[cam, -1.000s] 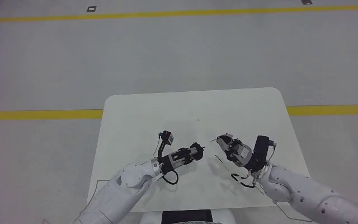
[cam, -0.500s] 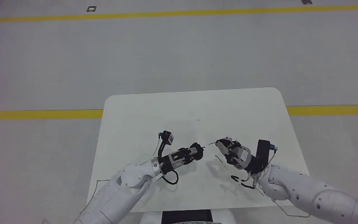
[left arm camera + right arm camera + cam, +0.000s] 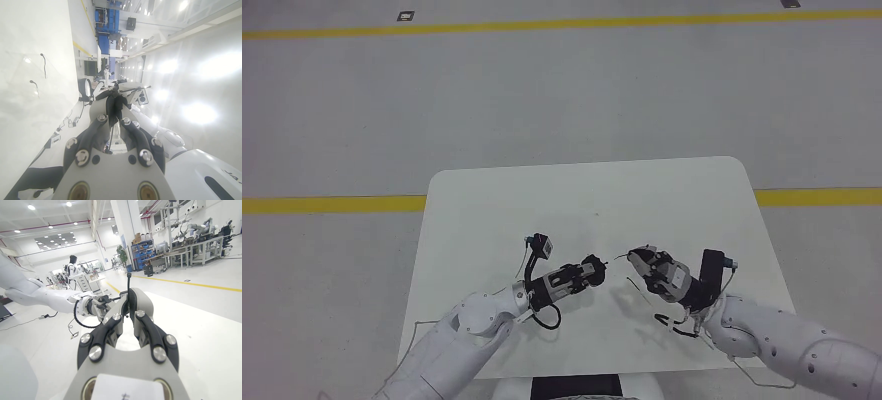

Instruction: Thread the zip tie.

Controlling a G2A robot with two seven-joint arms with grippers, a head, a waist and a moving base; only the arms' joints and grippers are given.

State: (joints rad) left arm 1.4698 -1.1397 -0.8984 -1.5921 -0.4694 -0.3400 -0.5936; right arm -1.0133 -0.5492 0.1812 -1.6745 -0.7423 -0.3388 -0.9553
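Right gripper clamps zip tie, head free above. Left gripper pinched narrow, seemingly on second zip tie near its head. Threading not yet done.

White round-cornered table on grey floor. Near yellow line shows at both its sides; far yellow line lies well beyond. Potted plant near blue-binned shelving.

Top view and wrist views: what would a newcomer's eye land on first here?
First, the left gripper and right gripper, nearly tip to tip over the near middle of the white table. Then the black zip tie, pinched in the right gripper with its head end sticking out past the fingers and a thin strand stopping short of the left gripper.
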